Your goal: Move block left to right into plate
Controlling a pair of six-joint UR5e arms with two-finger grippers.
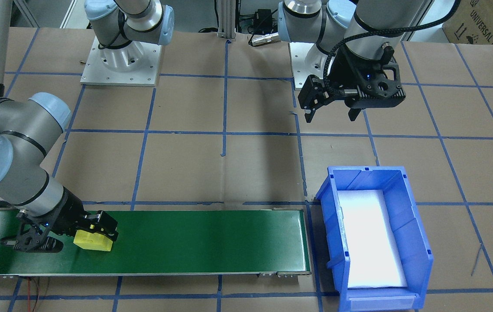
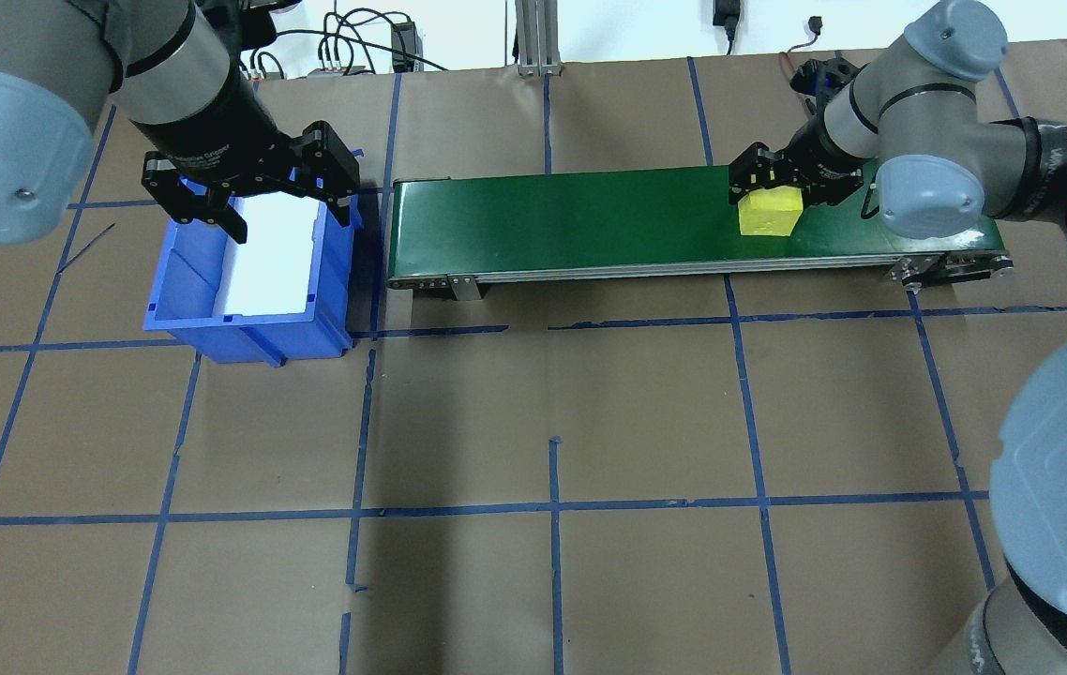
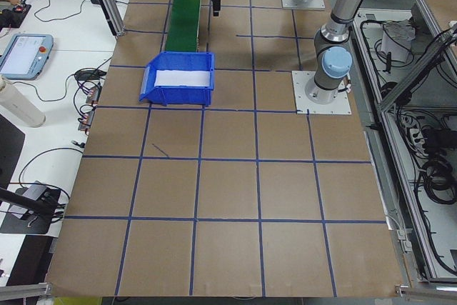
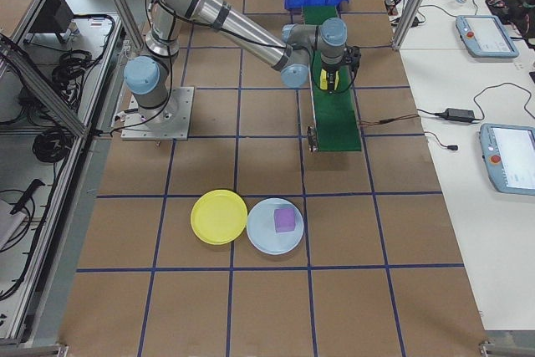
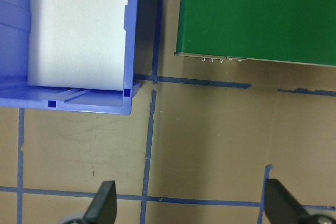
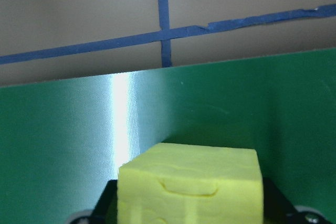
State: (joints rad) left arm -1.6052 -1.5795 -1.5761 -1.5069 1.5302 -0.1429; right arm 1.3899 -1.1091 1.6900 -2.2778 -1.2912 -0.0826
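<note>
A yellow block (image 1: 92,242) (image 2: 768,214) sits right of the middle of the green conveyor belt (image 1: 207,242). My right gripper (image 1: 99,233) (image 2: 771,192) is shut on it, a finger pressed against each side; the right wrist view is filled by the block (image 6: 189,187) over the belt. The yellow plate (image 4: 219,216) lies on the table on my right side, well away from the belt. My left gripper (image 1: 331,113) (image 2: 288,214) hangs open and empty clear of the blue bin, its fingertips (image 5: 102,205) spread wide over bare table.
A blue bin (image 1: 420,242) (image 2: 243,328) with a white liner stands off the belt's left end. Beside the yellow plate lies a light blue plate (image 4: 259,240) holding a purple block (image 4: 285,220). Blue tape lines grid the brown table.
</note>
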